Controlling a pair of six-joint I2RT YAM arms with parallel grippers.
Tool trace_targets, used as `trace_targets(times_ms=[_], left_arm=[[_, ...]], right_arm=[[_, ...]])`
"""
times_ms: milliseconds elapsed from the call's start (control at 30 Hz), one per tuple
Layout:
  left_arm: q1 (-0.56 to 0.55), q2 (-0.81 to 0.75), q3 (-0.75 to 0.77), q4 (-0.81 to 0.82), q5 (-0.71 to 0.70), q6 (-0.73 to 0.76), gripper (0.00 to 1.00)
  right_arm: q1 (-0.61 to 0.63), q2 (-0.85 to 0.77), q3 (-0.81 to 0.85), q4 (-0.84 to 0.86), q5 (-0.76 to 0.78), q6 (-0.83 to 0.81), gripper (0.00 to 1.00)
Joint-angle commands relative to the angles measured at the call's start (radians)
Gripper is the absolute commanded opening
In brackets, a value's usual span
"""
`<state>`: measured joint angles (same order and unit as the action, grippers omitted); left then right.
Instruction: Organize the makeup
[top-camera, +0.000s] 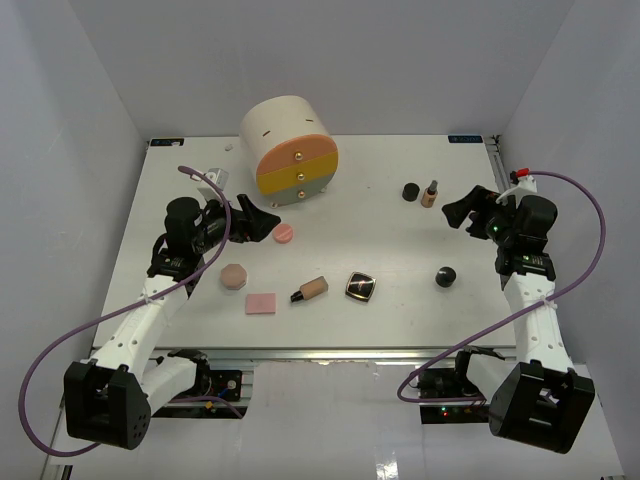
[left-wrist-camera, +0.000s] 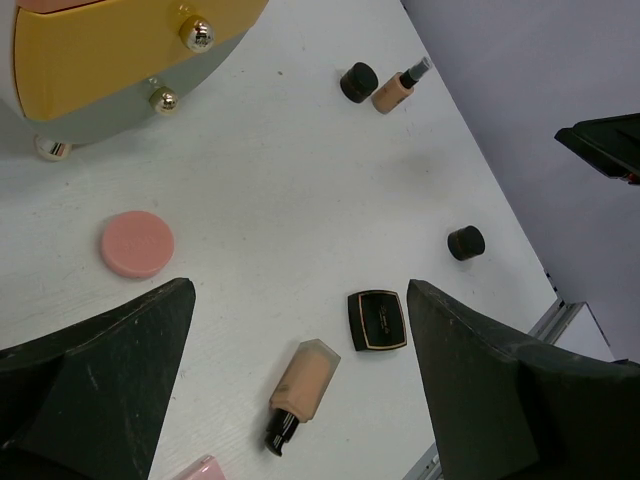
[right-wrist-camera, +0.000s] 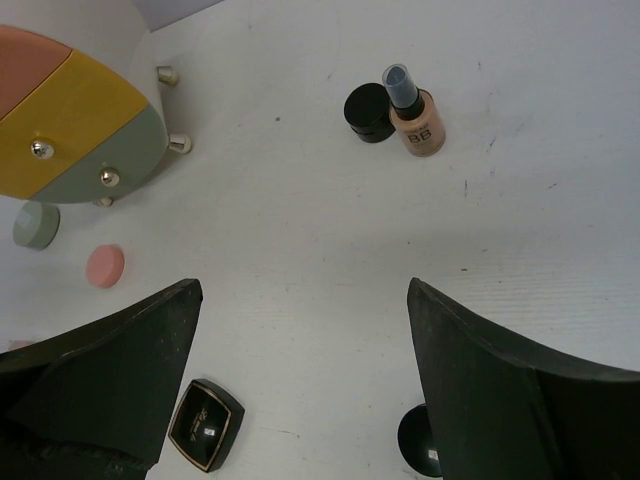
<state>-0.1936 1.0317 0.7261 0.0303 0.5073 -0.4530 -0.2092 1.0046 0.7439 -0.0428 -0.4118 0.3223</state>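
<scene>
Nine pieces of makeup (top-camera: 311, 289) dot the table (top-camera: 400, 250), most toward its near edge (a black jar (top-camera: 410, 191) and upright bottle (top-camera: 430, 193) stand far right). The left gripper (top-camera: 268, 224) and right gripper (top-camera: 452, 215) hover, jaws spread, empty.

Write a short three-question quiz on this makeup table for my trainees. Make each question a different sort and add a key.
1. True or false: the left gripper is gripping the pink round compact.
2. In the top view, which item lies just right of the tipped tan bottle? A) pink rectangular compact B) black square compact C) octagonal compact
3. How many small black round jars are out?

Key: 1 false, since its jaws stand open and the compact lies apart from them. 2 B. 3 two, the second sitting alone.
</scene>
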Motion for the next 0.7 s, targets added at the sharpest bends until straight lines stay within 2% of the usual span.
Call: trace_targets(times_ms=[0,100,167,233,367,467,667], left_arm=[[-0.004,-0.011,0.022,0.005,-0.011,-0.003,0.98],[-0.004,-0.001,0.026,0.005,-0.015,-0.012,0.98],[-0.004,0.004,0.028,0.002,-0.02,-0.015,0.98],[-0.004,0.009,0.031,0.002,-0.031,-0.025,0.98],[-0.005,0.083,0.066,-0.03,-0.076,-0.077,0.98],[-0.034,0.154,0.138,-0.11,-0.109,-0.107,0.96],[-0.187,0.311,0.377,-0.21,-0.443,-0.102,0.97]], right_arm=[[-0.004,-0.023,0.02,0.05,-0.14,-0.102,0.9],[-0.004,-0.032,-0.012,0.089,-0.381,-0.238,0.9],[0.001,-0.041,-0.025,0.089,-0.528,-0.409,0.9],[0.012,-0.047,-0.026,0.063,-0.602,-0.486,0.9],[0.044,-0.049,-0.016,0.044,-0.622,-0.519,0.9],[0.062,-0.048,-0.011,0.047,-0.595,-0.477,0.9],[0.08,-0.033,-0.005,0.057,-0.494,-0.387,0.9]])
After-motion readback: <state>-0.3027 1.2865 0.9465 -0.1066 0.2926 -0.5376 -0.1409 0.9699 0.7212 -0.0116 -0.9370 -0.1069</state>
